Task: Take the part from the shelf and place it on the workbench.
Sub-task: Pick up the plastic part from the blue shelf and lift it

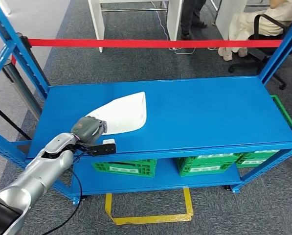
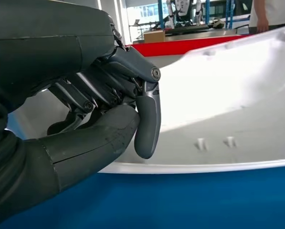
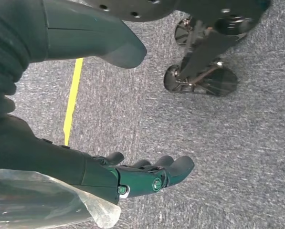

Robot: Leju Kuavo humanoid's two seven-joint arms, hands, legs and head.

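Left hand (image 2: 108, 119): fingers (image 2: 148, 119) pinching white part's (image 1: 120, 115) narrow rim on blue shelf (image 1: 211, 107) (shallow hold); risking slipping while lifting; right hand (image 3: 141, 174) hanging released.

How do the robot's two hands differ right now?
The left hand reaches over the blue shelf, while the right hand hangs above grey carpet. The left hand's fingers curl at the edge of the white part, the thumb apparently under its rim; the right hand's fingers lie spread and hold nothing. Both hands are dark grey.
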